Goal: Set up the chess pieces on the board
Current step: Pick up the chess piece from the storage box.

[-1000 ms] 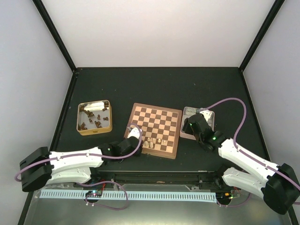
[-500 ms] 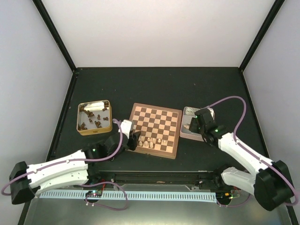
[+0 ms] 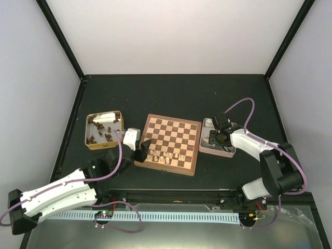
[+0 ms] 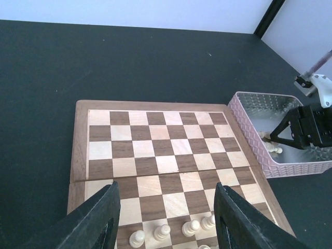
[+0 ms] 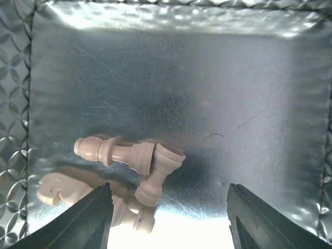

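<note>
- Wooden board (image 3: 174, 130) lies flat on the dark desk (image 3: 181, 96), between two tins, slightly skewed to the desk's near edge.
- On the board's nearest rows: a handful of pale pieces (image 3: 171, 155), upright and close together, each on its own square as far as the overhead view resolves.
- At the board's near-left corner: left pincer (image 3: 143, 149). In the wrist view both fingers (image 4: 98, 223) are spread wide with nothing between them, so it is released. Whether it touches the board cannot be told.
- Left of the board, apart from it: gold tin (image 3: 88, 136), with dark pieces (image 3: 106, 136) scattered inside.
- Just right of the board: silver tin (image 3: 206, 149), pinkish embossed outer wall. It is near the board's edge; contact cannot be told.
- Inside the silver tin: right pincer (image 5: 168, 187), lowered and pointed at the tin floor. Its fingers are apart and grip nothing, so it is released.
- More pale pieces lie on their sides on the tin floor, toward the left of the right wrist view. Two are crossed and touching each other, a knight lies beside the left finger, and at least one more is partly hidden low in the frame.
- One of the crossed pieces has an end near the gap between the fingertips. No contact with either finger is visible.
- The tin floor is shiny and mirrors the pieces, so the exact count is uncertain.
</note>
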Tool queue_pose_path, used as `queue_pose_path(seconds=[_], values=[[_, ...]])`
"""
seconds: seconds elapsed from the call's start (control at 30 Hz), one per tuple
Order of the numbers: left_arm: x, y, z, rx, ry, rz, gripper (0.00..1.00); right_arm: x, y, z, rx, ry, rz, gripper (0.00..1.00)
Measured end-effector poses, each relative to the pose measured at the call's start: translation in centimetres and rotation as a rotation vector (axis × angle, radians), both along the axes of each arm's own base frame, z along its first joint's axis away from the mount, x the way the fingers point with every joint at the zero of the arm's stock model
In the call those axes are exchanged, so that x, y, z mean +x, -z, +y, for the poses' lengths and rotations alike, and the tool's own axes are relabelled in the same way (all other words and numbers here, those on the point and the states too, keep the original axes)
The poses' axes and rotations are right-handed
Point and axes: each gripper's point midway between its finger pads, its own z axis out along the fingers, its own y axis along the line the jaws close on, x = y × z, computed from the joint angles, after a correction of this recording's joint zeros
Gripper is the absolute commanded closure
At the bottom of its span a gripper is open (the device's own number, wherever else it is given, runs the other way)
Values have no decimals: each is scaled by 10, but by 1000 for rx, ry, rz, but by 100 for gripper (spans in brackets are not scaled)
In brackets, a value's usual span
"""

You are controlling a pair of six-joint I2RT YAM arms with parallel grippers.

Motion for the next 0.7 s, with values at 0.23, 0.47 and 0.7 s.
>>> queue_pose_path(seconds=[0.23,0.47,0.7], values=[[2,3,3,15,-6,5,48,7,13,3,0,-23,54,45],[3,4,3,19,-4,8,48,14,21,3,2,-16,77,64],[3,4,4,20,-6,10,48,21,22,7,21,-18,69,80]])
